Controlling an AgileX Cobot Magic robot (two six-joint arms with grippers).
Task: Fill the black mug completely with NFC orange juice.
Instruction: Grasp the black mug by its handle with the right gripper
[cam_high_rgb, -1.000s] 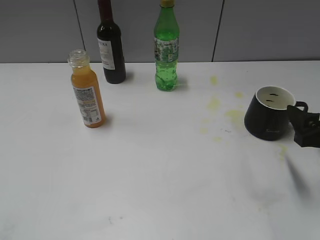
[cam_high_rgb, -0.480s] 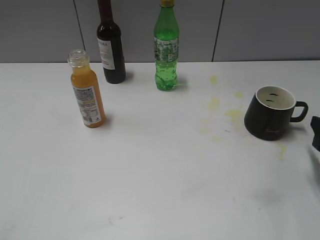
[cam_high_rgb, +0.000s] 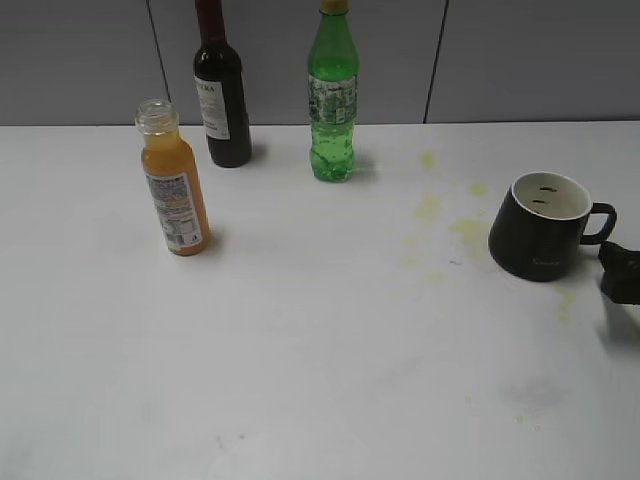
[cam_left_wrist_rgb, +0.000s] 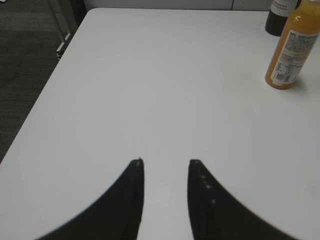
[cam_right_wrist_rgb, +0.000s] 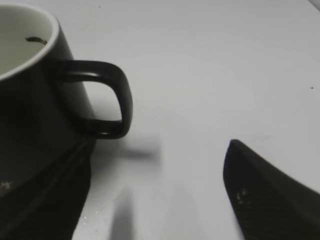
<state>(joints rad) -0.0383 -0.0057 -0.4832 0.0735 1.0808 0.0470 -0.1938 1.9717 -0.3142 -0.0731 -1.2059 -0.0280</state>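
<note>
Item 1 — black mug: upright at the right side of the table, loop handle pointing toward the right edge, cream interior with no juice visible in it; the right gripper sits just beside that handle, jaws spread wide and holding nothing, 1 finger out to the right of the loop and the other low against the mug's base. Item 2 — NFC orange juice: capless bottle standing upright, long axis vertical, at the left rear, well apart from the mug. The left gripper, jaws partly apart and empty, is judged the nearer arm, with the bottle ahead and to its right.
</note>
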